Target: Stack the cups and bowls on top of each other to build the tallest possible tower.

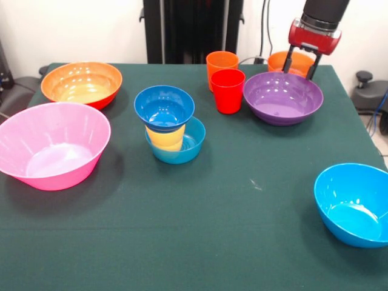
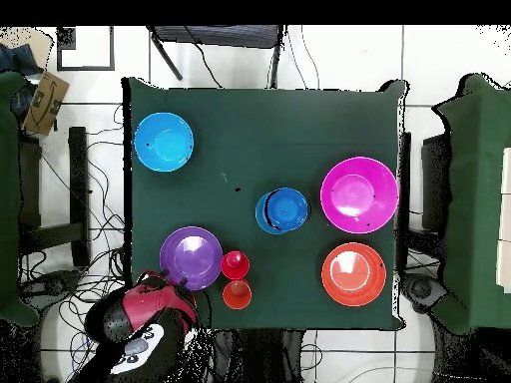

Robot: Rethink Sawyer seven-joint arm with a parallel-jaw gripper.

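My gripper (image 1: pixel 301 66) hangs open at the far right of the front view, its two dark fingers (image 1: pixel 287 62) spread over a small orange bowl (image 1: pixel 276 60) that stands behind the purple bowl (image 1: pixel 282 97). Whether they touch it I cannot tell. The tower (image 1: pixel 170 124) is a small blue bowl on a yellow cup (image 1: pixel 165 137) inside another small blue bowl. An orange cup (image 1: pixel 222 62) and a red cup (image 1: pixel 228 91) stand upright beside the purple bowl. In the overhead view the arm (image 2: pixel 150 314) hides the small orange bowl next to the purple bowl (image 2: pixel 191 257).
A large pink bowl (image 1: pixel 54 145) and a large orange bowl (image 1: pixel 82 83) sit at the left. A bright blue bowl (image 1: pixel 354 203) rests near the front right edge. Green cloth (image 1: pixel 230 200) covers the table. Cables and chairs surround it in the overhead view.
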